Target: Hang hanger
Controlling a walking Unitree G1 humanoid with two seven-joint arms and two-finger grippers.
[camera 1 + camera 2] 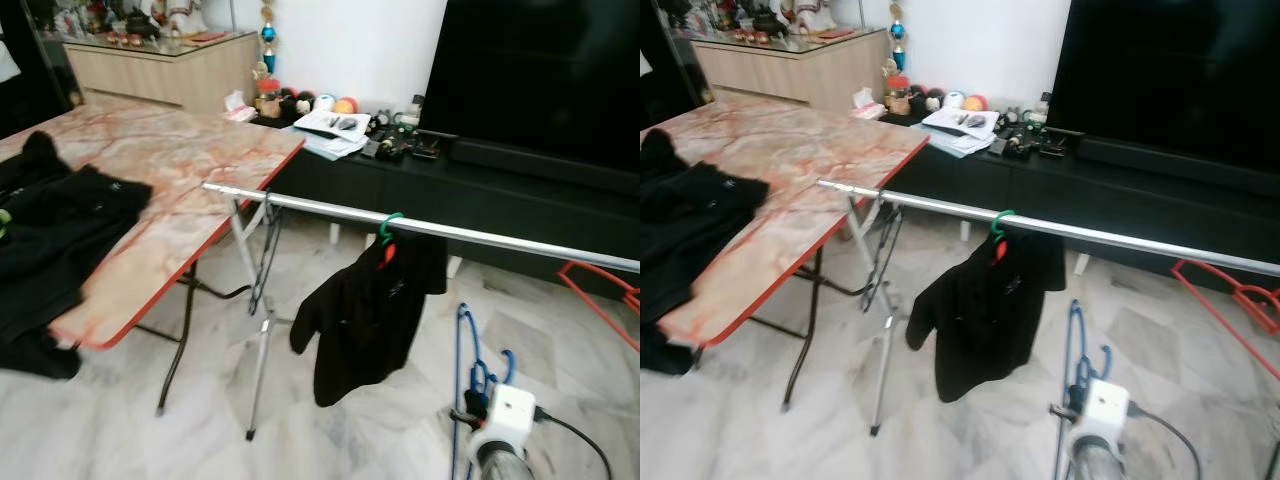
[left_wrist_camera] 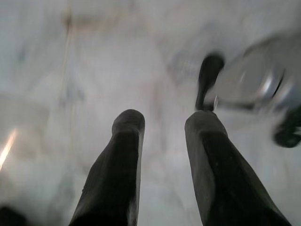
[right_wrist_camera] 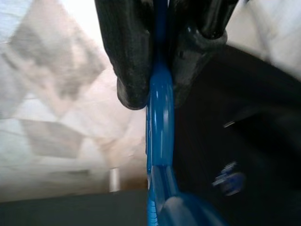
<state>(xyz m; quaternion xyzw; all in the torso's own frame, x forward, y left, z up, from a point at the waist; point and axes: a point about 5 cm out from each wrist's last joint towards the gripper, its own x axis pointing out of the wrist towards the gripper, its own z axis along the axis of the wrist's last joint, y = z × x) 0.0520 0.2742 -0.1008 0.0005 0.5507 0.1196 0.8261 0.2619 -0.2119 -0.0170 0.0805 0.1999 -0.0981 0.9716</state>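
Note:
A blue hanger [image 1: 464, 350] is in front of me at the lower right, clamped between the fingers of my right gripper [image 3: 160, 92], which is shut on it. The hanger's blue bar [image 3: 161, 141] runs straight out from the black fingers. The silver rail [image 1: 450, 231] crosses the scene above it on a tripod stand [image 1: 262, 330]. A black shirt [image 1: 365, 310] hangs from the rail on a green hook [image 1: 388, 226]. My left gripper [image 2: 162, 122] is open over the pale floor, holding nothing.
A marble-pattern folding table [image 1: 170, 170] with black clothes [image 1: 50, 230] stands to the left. A red hanger [image 1: 605, 290] hangs at the rail's right end. A black TV cabinet [image 1: 480, 195] with clutter and a big screen [image 1: 540, 70] lies behind the rail.

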